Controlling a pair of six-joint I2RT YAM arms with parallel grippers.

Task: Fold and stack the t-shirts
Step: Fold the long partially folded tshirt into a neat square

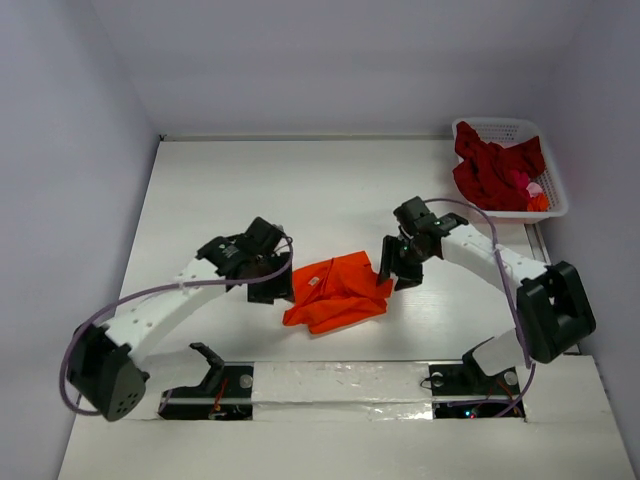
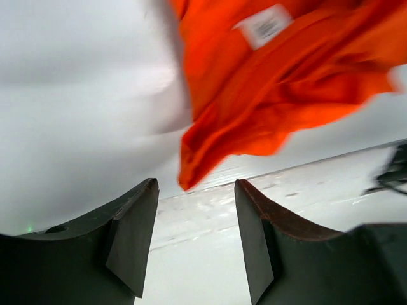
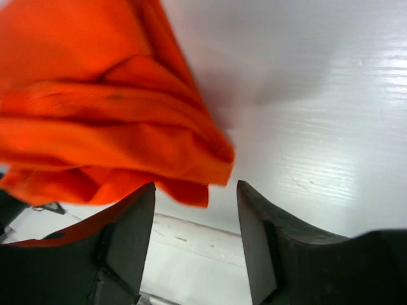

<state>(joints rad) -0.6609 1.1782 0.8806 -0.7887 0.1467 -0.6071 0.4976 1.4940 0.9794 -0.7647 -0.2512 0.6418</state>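
Left gripper [image 1: 278,288] and right gripper [image 1: 392,270]: both with fingers apart and empty, flanking orange t-shirt [image 1: 335,296], crumpled between them, unfolded; dark red t-shirts [image 1: 492,168] heaped in white basket [image 1: 497,124]; judged barely begun, nothing folded or stacked.

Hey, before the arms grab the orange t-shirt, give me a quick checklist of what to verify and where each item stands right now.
1. Left gripper open and empty: ok.
2. Right gripper open and empty: ok.
3. Orange t-shirt spread flat: not ok, it lies crumpled between the grippers.
4. White neck label showing: ok, it faces up.
5. Sleeves and hem identifiable: cannot tell, folds hide them.
6. Dark red t-shirts out of the way: ok, bunched in the white basket at the far right corner.
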